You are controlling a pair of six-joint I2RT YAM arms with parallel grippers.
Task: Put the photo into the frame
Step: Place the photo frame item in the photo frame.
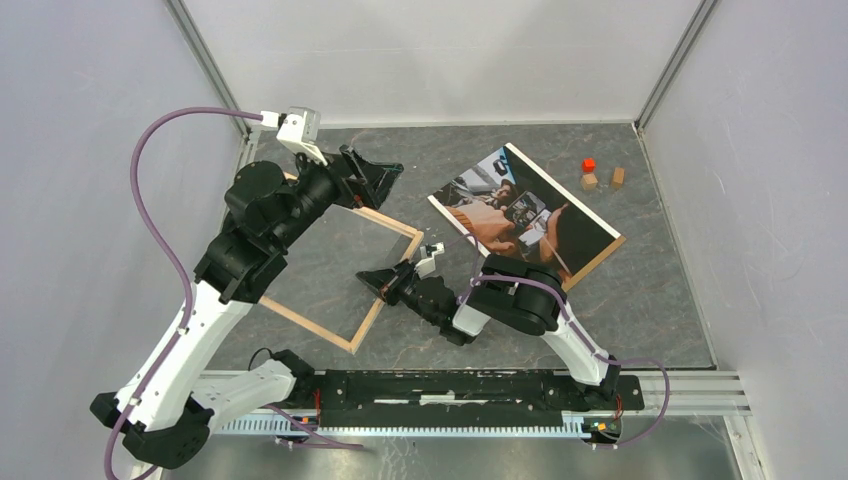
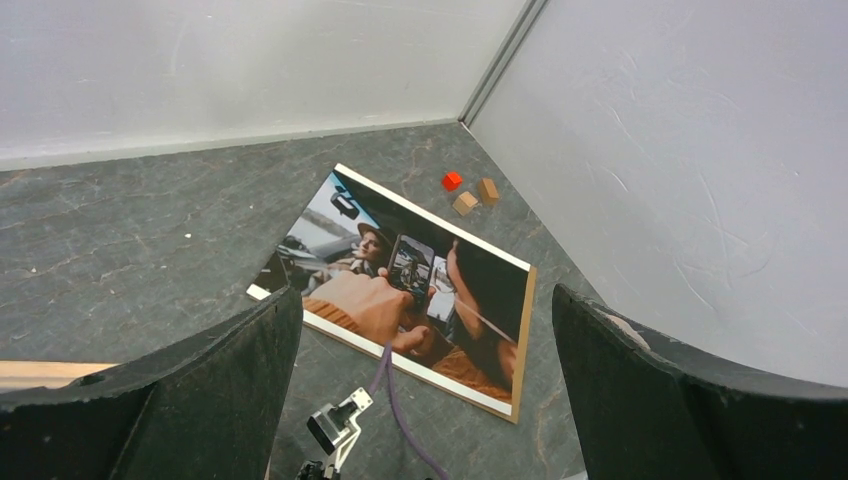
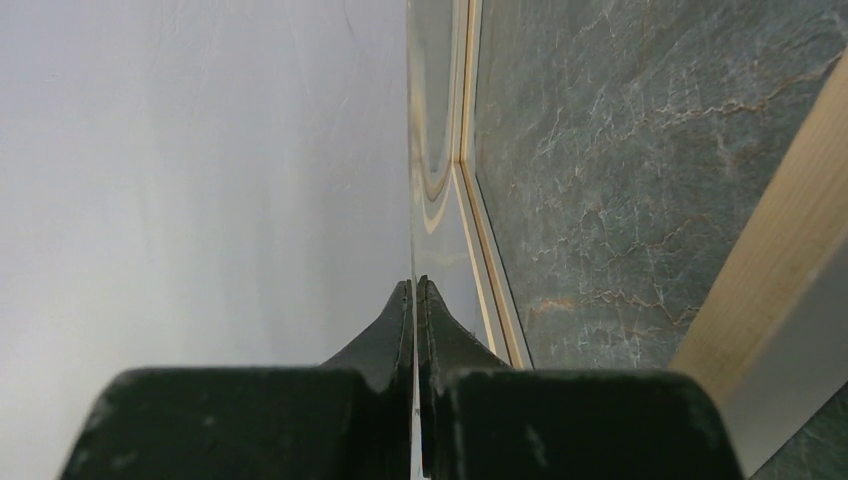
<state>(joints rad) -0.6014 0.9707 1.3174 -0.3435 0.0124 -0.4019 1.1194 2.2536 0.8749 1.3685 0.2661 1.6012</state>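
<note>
The photo [image 1: 525, 215] lies face up at the back right on a brown board whose edge shows along its side; it also shows in the left wrist view [image 2: 400, 290]. The frame [image 1: 300, 322], pale wood side up, lies on the table left of centre. My right gripper [image 1: 377, 281] is shut on the near edge of a thin clear pane [image 1: 360, 245] and holds it tilted over the frame. In the right wrist view the pane [image 3: 412, 150] runs edge-on between the closed fingers [image 3: 440, 340], with a frame rail [image 3: 780, 280] at right. My left gripper [image 1: 375, 180] is open and empty above the frame's far corner.
A red block [image 1: 588, 165] and two small wooden blocks [image 1: 590, 181] sit at the back right near the wall. White walls enclose the table on three sides. The right arm's purple cable [image 2: 395, 400] runs along the arm near the photo.
</note>
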